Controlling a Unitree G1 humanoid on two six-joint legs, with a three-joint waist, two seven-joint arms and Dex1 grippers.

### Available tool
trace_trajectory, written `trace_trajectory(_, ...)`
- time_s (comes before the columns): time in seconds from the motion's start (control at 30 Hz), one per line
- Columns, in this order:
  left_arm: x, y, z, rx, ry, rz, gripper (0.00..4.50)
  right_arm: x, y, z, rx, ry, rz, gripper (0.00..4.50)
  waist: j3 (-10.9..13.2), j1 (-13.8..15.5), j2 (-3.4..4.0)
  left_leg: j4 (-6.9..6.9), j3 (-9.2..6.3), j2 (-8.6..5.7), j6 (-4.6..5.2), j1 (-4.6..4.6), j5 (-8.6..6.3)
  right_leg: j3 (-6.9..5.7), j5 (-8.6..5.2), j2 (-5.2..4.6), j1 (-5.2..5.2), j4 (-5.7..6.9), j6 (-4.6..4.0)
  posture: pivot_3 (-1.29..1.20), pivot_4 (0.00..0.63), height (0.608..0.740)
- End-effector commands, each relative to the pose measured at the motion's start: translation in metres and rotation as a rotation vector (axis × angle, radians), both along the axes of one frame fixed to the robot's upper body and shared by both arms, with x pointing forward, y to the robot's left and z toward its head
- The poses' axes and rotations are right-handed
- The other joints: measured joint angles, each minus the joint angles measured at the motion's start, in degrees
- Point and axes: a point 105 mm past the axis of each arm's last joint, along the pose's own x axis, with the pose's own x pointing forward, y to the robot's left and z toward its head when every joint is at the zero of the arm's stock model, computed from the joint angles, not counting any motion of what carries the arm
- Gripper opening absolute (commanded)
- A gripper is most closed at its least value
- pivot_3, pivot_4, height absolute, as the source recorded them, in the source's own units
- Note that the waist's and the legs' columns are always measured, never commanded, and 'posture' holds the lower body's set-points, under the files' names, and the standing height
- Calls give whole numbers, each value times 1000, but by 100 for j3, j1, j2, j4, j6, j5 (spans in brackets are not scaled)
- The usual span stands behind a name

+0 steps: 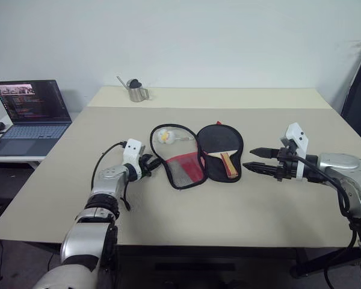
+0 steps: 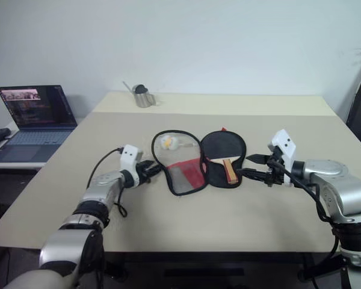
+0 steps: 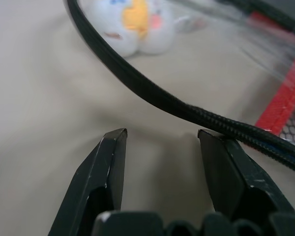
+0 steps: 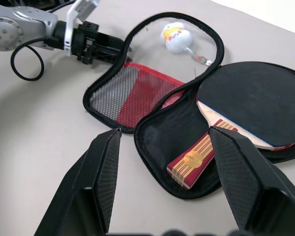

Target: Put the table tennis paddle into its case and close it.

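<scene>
The table tennis paddle [image 4: 258,101] already lies in the right half of the case [image 1: 195,155], handle toward the right gripper [image 4: 162,147], whose 2 fingers stand spread just short of it, holding nothing. The paddle looks stiff and light; the pouch is soft and floppy, so its mesh-lined left half probably folds best if lifted by the corded rim. The left gripper [image 3: 160,135] has its fingers parted, empty, 1 tip touching that rim. A plush charm [image 4: 177,37] lies just beyond inside the rim's loop and might snag. A metal cup [image 1: 136,91] and laptop [image 1: 29,114] sit well apart.
</scene>
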Motion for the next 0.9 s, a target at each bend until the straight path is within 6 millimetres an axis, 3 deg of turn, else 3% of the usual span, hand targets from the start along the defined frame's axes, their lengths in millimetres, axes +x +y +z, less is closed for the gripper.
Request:
trace_trajectory(0.03,9,-23,27,-33,-83,-60,2501,-2,2,15,9,-59,15,3062,1,-1,-1,1,0,0,-7,-1,4,0,0,0,0,-1,0,0,150,740)
trace_trajectory(0.27,15,-94,98,-149,-247,-274,2501,-4,-6,17,18,-61,-21,3062,4,-2,-7,2,2,-4,-8,-14,4,-2,0,-5,-4,-12,0,0,150,740)
trace_trajectory(0.37,13,-119,108,-162,-259,-330,2501,-4,-6,17,20,-62,-26,3062,4,-4,-7,2,5,-7,-8,-13,4,-1,1,-9,-4,-12,1,0,150,740)
trace_trajectory(0.53,11,-165,105,-161,-240,-361,2501,1,-13,19,28,-71,-87,3062,5,-13,-8,0,8,-6,-8,-11,4,0,0,-8,-3,-12,1,0,150,740)
trace_trajectory(0.73,12,-167,103,-158,-237,-339,2501,9,-23,17,21,-82,-172,3062,5,-53,-9,-5,17,-2,-7,-4,4,7,0,-6,-7,-6,1,0,150,740)
trace_trajectory(0.9,14,-147,106,-166,-260,-338,2501,26,-28,17,36,-94,-277,3062,5,-44,-9,-4,17,-4,-8,-4,4,11,0,-7,-7,-6,1,0,150,740)
